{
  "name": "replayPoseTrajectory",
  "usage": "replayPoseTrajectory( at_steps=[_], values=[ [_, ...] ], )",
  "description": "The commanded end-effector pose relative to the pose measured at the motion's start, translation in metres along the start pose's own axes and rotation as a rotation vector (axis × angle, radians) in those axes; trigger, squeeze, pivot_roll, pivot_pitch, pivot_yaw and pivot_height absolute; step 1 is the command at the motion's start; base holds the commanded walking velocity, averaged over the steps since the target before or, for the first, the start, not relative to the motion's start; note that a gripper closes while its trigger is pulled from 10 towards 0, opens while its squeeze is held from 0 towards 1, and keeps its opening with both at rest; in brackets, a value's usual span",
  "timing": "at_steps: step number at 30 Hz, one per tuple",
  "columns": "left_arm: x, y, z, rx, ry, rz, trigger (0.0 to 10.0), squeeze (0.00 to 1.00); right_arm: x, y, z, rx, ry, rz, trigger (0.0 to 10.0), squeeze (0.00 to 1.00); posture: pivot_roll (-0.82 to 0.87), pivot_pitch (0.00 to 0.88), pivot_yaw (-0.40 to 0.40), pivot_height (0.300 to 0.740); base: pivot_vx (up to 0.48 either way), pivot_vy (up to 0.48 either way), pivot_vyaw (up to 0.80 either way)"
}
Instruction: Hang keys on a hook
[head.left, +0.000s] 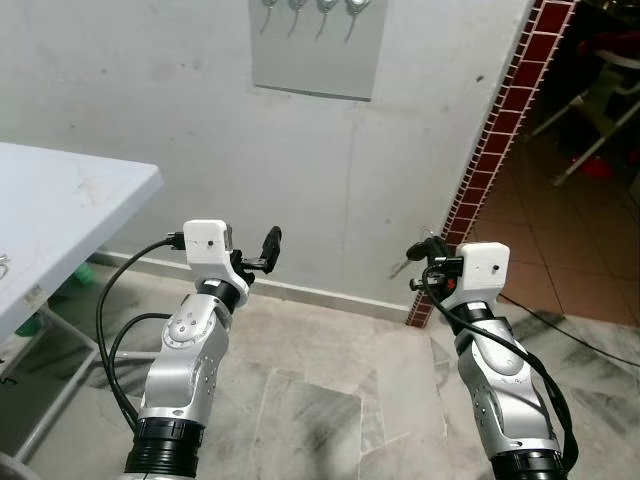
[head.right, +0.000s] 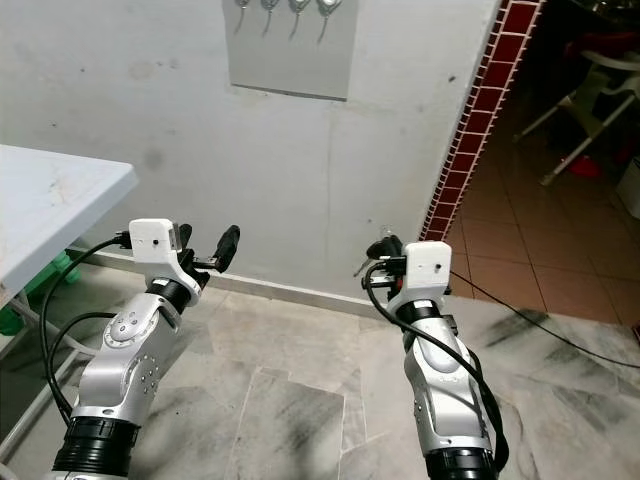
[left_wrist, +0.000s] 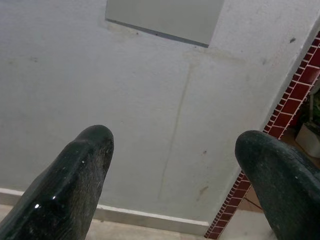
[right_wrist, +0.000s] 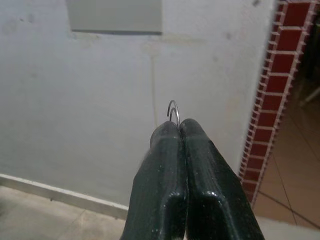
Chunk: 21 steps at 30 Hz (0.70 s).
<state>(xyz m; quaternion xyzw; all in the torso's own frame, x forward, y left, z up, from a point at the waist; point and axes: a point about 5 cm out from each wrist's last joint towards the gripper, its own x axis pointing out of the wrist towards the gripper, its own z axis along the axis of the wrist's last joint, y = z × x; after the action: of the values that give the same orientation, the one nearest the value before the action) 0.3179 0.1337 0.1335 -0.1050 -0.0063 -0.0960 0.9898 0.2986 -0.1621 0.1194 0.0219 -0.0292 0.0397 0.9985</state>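
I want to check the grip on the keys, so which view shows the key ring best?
The right wrist view: the key ring pokes out as a thin wire loop from the tips of the shut right end effector, sharp against the pale wall. In the two eye views, a small silver key sticks out to the left at that end effector.

Wall (head.left: 200, 120): off-white plaster, faintly stained, with a pale skirting strip at its foot.
Hook plate (head.left: 318, 50): flat grey panel, far on the wall; hooks (head.left: 327, 8) silver.
Tile column (head.left: 490, 150): dark red tiles, white grout grid, right of the wall.
Far right floor (head.left: 560, 250): terracotta-orange tiles.
Near floor (head.left: 320, 400): grey marble, mottled and veined.
Bench (head.left: 60, 210): white top, left, on pale legs.
Both arms: silver shells, white wrist blocks, black cables.
Left gripper (left_wrist: 175, 175) fingers (left_wrist: 65, 190): glossy black.
Right gripper (right_wrist: 179, 125) fingers (right_wrist: 165, 180): glossy black.
Key ring (right_wrist: 173, 111): thin silver wire.
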Motion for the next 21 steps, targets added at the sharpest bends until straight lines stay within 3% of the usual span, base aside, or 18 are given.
replayPoseTrajectory(
  at_steps=[1, 8, 12, 21],
  values=[
    [0.002, 0.0, 0.001, -0.009, -0.001, 0.008, 10.0, 0.0, -0.002, -0.002, 0.005, 0.017, -0.015, -0.028, 10.0, 0.0, -0.05, 0.044, 0.015, 0.715, 0.0, 0.0, 0.0],
    [0.004, 0.002, 0.001, -0.029, 0.01, 0.031, 10.0, 0.0, -0.006, -0.004, 0.008, 0.054, -0.01, -0.013, 10.0, 0.0, -0.08, 0.04, 0.041, 0.715, 0.0, 0.0, 0.0],
    [0.007, -0.001, 0.0, -0.058, 0.023, -0.01, 10.0, 0.0, -0.004, -0.008, 0.015, -0.034, -0.072, -0.028, 10.0, 0.0, -0.1, 0.029, 0.052, 0.715, 0.0, 0.0, 0.0],
    [0.016, 0.006, 0.009, -0.071, 0.0, -0.009, 10.0, 0.0, -0.003, -0.001, 0.016, -0.01, -0.079, -0.021, 10.0, 0.0, -0.12, 0.005, 0.057, 0.715, 0.0, 0.0, 0.0]
  ],
)
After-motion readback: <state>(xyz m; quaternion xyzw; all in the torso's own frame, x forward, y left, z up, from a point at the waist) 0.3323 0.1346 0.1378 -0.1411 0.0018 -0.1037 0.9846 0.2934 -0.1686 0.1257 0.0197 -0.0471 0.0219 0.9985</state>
